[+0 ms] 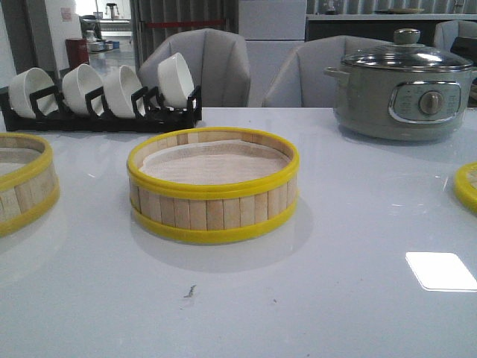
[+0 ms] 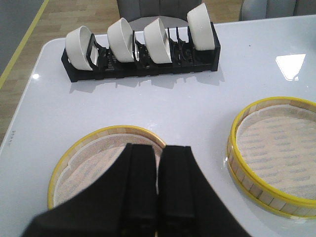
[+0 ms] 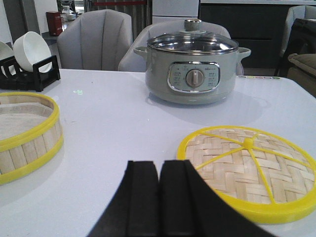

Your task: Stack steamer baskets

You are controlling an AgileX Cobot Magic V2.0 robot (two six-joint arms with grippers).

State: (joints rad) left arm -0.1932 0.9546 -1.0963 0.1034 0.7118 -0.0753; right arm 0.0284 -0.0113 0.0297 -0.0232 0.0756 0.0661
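White glossy table (image 1: 313, 291): bearing all items. Two round slatted-wood steamer baskets with yellow rims: one sitting mid-table (image 1: 213, 184), one lying at left edge (image 1: 22, 181). Black left gripper (image 2: 158, 190), black right gripper (image 3: 159, 197): fingers pressing together, holding nothing.

The front view looks low and forward across the table (image 1: 358, 313) toward its far edge. Both wrist views sit close above it, all 3 sharing the middle steamer basket (image 1: 213, 186).
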